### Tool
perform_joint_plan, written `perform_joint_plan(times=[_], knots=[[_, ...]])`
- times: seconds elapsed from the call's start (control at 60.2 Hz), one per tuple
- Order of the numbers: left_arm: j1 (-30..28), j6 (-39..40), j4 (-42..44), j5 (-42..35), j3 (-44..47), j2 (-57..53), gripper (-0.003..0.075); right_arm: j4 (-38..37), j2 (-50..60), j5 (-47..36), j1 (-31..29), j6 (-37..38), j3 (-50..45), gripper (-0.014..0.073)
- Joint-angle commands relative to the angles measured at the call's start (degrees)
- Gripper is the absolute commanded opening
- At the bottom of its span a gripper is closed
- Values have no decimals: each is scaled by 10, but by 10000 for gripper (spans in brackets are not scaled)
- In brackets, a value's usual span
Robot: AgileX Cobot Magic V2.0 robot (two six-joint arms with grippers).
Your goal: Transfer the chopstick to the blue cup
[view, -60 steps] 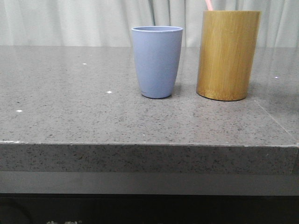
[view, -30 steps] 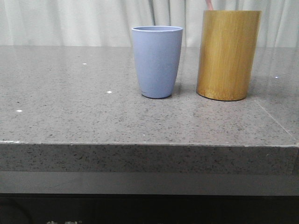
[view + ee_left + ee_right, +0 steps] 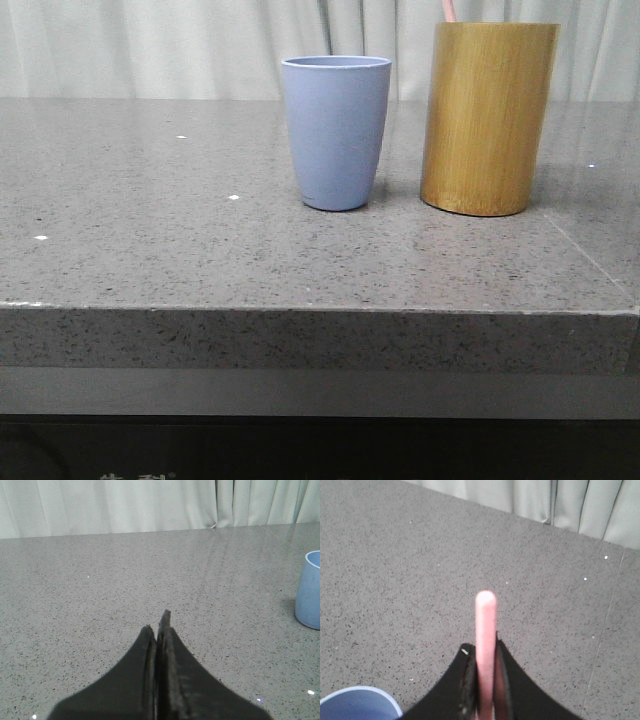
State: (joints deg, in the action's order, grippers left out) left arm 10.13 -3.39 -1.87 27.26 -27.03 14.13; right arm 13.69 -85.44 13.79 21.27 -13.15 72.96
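The pale blue cup (image 3: 336,132) stands upright at the middle of the grey stone table (image 3: 150,250), apart from the taller bamboo holder (image 3: 488,118) on its right. A short pink chopstick end (image 3: 449,10) shows above the holder's rim. In the right wrist view my right gripper (image 3: 484,648) is shut on the pink chopstick (image 3: 486,614), above the table with the blue cup's rim (image 3: 355,702) below and beside it. My left gripper (image 3: 156,625) is shut and empty over bare table, with the blue cup (image 3: 310,590) off to one side. Neither gripper shows in the front view.
Pale curtains (image 3: 150,45) hang behind the table. The table's front edge (image 3: 300,310) runs across the front view. A seam in the stone (image 3: 605,630) runs near the right gripper.
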Motion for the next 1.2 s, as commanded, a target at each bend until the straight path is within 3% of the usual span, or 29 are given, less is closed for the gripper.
perform_joint_plan(times=[0.0,0.349,0.614,0.863,1.179], knots=[[-1,5,-7,-50,-15,5,-19,0,47,-53,-1,-5,21,-82],[-1,5,-7,-50,-15,5,-19,-8,152,-150,-1,-5,21,-82],[-1,5,-7,-50,-15,5,-19,-7,158,-219,55,-5,21,-82],[-1,5,-7,-50,-15,5,-19,15,116,-239,129,-5,21,-82],[-1,5,-7,-50,-15,5,-19,37,27,-217,133,-5,20,-80]])
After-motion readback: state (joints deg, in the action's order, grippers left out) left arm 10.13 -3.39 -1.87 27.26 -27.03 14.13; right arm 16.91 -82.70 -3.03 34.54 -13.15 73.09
